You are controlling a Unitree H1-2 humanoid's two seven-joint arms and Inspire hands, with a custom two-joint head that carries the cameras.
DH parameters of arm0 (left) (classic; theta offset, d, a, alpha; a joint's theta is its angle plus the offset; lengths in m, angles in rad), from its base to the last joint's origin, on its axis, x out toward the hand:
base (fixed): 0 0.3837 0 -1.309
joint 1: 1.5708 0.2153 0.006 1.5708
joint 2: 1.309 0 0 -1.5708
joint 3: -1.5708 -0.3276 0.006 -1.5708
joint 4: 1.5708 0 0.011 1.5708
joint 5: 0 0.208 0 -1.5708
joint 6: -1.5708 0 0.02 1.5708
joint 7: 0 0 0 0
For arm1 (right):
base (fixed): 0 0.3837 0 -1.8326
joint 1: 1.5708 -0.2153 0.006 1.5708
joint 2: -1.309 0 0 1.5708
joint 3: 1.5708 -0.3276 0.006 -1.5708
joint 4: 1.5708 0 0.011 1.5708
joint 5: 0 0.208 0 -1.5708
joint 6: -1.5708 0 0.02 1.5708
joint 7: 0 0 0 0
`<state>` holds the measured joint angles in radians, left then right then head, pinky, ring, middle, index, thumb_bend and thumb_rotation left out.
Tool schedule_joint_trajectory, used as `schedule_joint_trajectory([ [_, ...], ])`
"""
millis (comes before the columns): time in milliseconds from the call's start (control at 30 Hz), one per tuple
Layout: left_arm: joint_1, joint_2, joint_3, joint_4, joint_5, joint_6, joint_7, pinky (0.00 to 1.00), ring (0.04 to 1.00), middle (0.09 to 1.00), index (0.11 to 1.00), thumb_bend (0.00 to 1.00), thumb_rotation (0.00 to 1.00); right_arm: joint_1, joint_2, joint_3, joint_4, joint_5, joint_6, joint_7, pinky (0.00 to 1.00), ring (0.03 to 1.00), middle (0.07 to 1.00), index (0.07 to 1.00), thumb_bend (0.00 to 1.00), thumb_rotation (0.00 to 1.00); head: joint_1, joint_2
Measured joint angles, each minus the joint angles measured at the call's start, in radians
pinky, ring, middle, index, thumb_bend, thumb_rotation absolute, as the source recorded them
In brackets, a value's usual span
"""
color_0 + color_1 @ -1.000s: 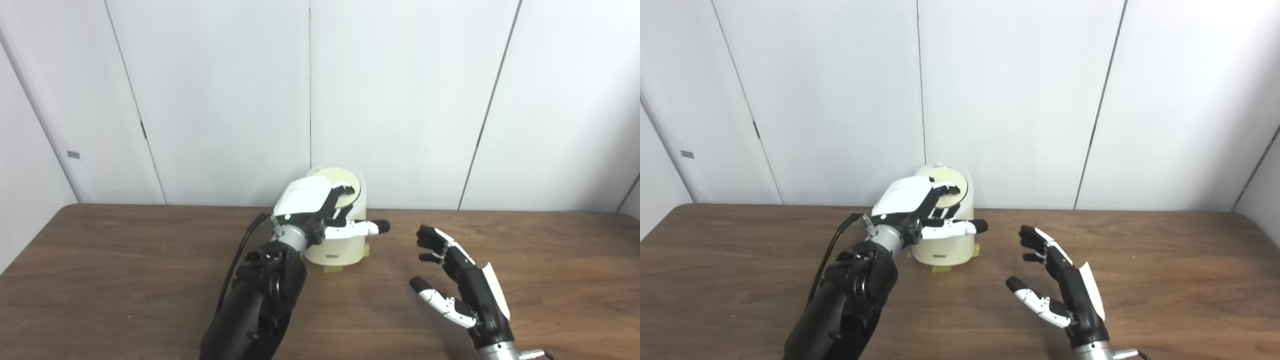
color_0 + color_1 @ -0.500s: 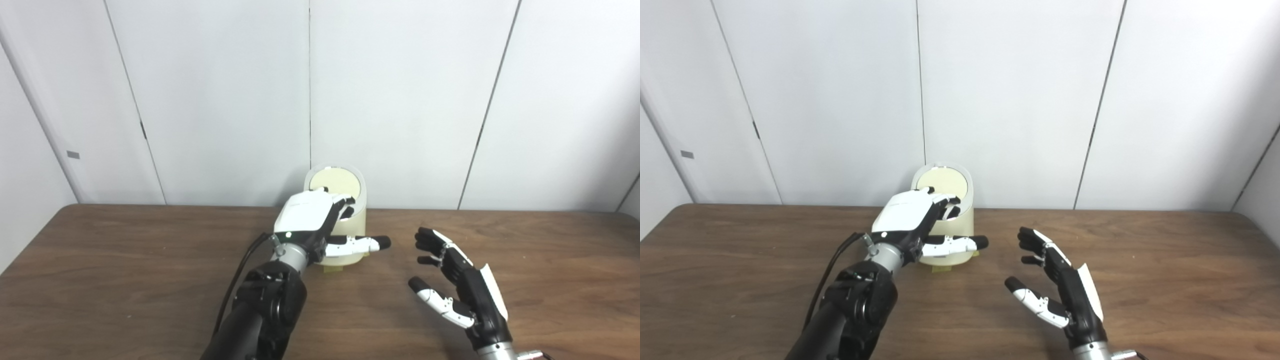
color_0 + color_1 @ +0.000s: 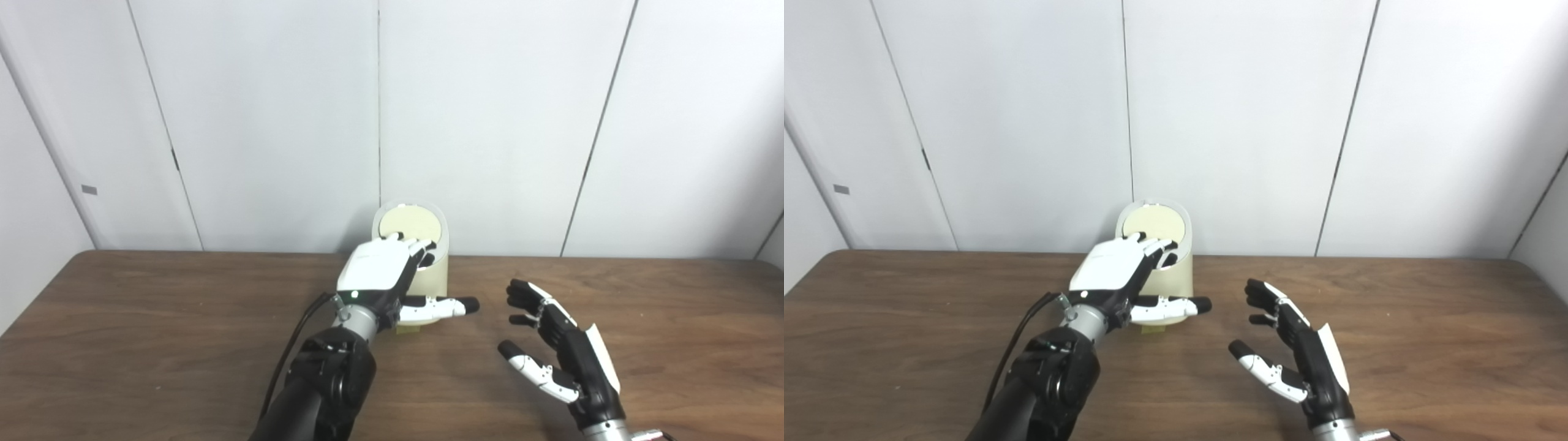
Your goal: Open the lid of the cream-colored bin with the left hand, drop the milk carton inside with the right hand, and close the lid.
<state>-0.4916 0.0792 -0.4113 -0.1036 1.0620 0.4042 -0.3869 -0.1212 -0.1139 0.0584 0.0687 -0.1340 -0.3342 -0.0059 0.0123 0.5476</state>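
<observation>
Cream-colored bin (image 3: 429, 278) stands at the far table (image 3: 153, 343) edge, lid (image 3: 409, 223) closed. Left hand (image 3: 380, 275) rests spread over its near rim, holding nothing. Right hand (image 3: 560, 352) hovers wide, empty, to the right.

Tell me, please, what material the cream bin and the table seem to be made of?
The cream-colored bin looks like smooth plastic: even colour, rounded moulded edges, slight sheen. The table looks like wood or wood-look laminate: brown with visible grain, matte. Which one, the pictures cannot settle.
</observation>
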Motion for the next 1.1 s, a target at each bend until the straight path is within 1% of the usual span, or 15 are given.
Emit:
schedule_joint_trajectory([
  [133, 0.017, -0.002, 0.017, 0.007, -0.048, -0.038, 0.058, 1.0, 1.0, 1.0, 1.0, 0.82, 0.89, 0.002, -0.002, 0.0, -0.003, -0.01, 0.011, 0.002, 0.73, 0.827, 0.838, 0.851, 0.4, 0.45, -0.002, 0.0],
  [200, 0.036, -0.009, 0.024, 0.016, -0.072, -0.062, 0.11, 1.0, 1.0, 1.0, 1.0, 0.79, 0.89, 0.003, -0.003, 0.001, -0.003, -0.005, 0.012, 0.008, 0.74, 0.834, 0.843, 0.86, 0.4, 0.44, 0.002, 0.002],
  [367, 0.075, -0.018, 0.027, 0.03, -0.097, -0.112, 0.215, 1.0, 1.0, 1.0, 1.0, 0.75, 0.9, 0.004, -0.007, 0.006, -0.004, -0.002, 0.013, 0.022, 0.71, 0.822, 0.841, 0.859, 0.43, 0.49, -0.002, 0.002],
  [467, 0.095, -0.021, 0.041, 0.029, -0.12, -0.15, 0.283, 1.0, 1.0, 1.0, 1.0, 0.71, 0.9, 0.005, -0.008, 0.007, -0.004, -0.002, 0.013, 0.03, 0.7, 0.821, 0.842, 0.859, 0.42, 0.48, -0.002, 0.002],
  [533, 0.115, -0.025, 0.054, 0.03, -0.13, -0.187, 0.355, 1.0, 0.998, 0.996, 1.0, 0.65, 0.96, 0.005, -0.007, 0.006, -0.004, 0.0, 0.012, 0.032, 0.7, 0.821, 0.843, 0.859, 0.42, 0.46, -0.005, -0.002],
  [567, 0.13, -0.027, 0.064, 0.029, -0.136, -0.221, 0.411, 1.0, 0.971, 0.97, 0.982, 0.61, 0.98, 0.005, -0.007, 0.006, -0.004, 0.003, 0.012, 0.032, 0.7, 0.823, 0.844, 0.859, 0.42, 0.45, -0.005, -0.002],
  [633, 0.163, -0.032, 0.083, 0.03, -0.152, -0.28, 0.515, 0.94, 0.904, 0.914, 0.932, 0.51, 1.0, 0.005, -0.007, 0.006, -0.004, 0.005, 0.013, 0.032, 0.71, 0.828, 0.851, 0.866, 0.42, 0.48, -0.009, -0.003],
  [700, 0.201, -0.034, 0.111, 0.03, -0.19, -0.377, 0.627, 0.85, 0.864, 0.88, 0.887, 0.39, 1.0, 0.005, -0.007, 0.006, -0.004, 0.008, 0.012, 0.036, 0.72, 0.833, 0.854, 0.871, 0.43, 0.49, -0.008, -0.005],
  [733, 0.213, -0.034, 0.126, 0.03, -0.212, -0.408, 0.66, 0.82, 0.855, 0.87, 0.871, 0.34, 0.97, 0.006, -0.008, 0.006, -0.004, 0.008, 0.013, 0.038, 0.72, 0.834, 0.854, 0.871, 0.43, 0.51, -0.008, -0.005],
  [800, 0.232, -0.03, 0.16, 0.031, -0.311, -0.497, 0.689, 0.72, 0.82, 0.839, 0.833, 0.28, 0.78, 0.007, -0.009, 0.007, -0.006, 0.004, 0.013, 0.041, 0.71, 0.823, 0.842, 0.858, 0.43, 0.52, -0.012, -0.008],
  [833, 0.244, -0.027, 0.175, 0.031, -0.358, -0.539, 0.697, 0.69, 0.804, 0.823, 0.815, 0.27, 0.7, 0.007, -0.008, 0.006, -0.007, -0.001, 0.013, 0.04, 0.71, 0.819, 0.839, 0.855, 0.42, 0.5, -0.014, -0.009],
  [867, 0.252, -0.025, 0.191, 0.031, -0.397, -0.575, 0.703, 0.67, 0.79, 0.81, 0.801, 0.26, 0.65, 0.008, -0.007, 0.005, -0.009, -0.006, 0.013, 0.039, 0.7, 0.816, 0.838, 0.853, 0.42, 0.48, -0.014, -0.009],
  [933, 0.276, -0.026, 0.216, 0.031, -0.445, -0.625, 0.714, 0.64, 0.76, 0.779, 0.772, 0.24, 0.62, 0.01, -0.005, 0.003, -0.014, -0.022, 0.011, 0.027, 0.69, 0.808, 0.834, 0.847, 0.4, 0.43, -0.014, -0.009],
  [1067, 0.33, -0.035, 0.258, 0.031, -0.473, -0.703, 0.764, 0.62, 0.736, 0.754, 0.747, 0.21, 0.59, 0.013, 0.01, -0.006, -0.022, -0.079, -0.006, -0.022, 0.67, 0.787, 0.812, 0.821, 0.37, 0.41, -0.015, -0.011],
  [1100, 0.342, -0.035, 0.267, 0.031, -0.487, -0.723, 0.769, 0.62, 0.736, 0.75, 0.742, 0.2, 0.59, 0.013, 0.013, -0.009, -0.023, -0.092, -0.011, -0.039, 0.66, 0.772, 0.799, 0.807, 0.32, 0.39, -0.017, -0.011],
])
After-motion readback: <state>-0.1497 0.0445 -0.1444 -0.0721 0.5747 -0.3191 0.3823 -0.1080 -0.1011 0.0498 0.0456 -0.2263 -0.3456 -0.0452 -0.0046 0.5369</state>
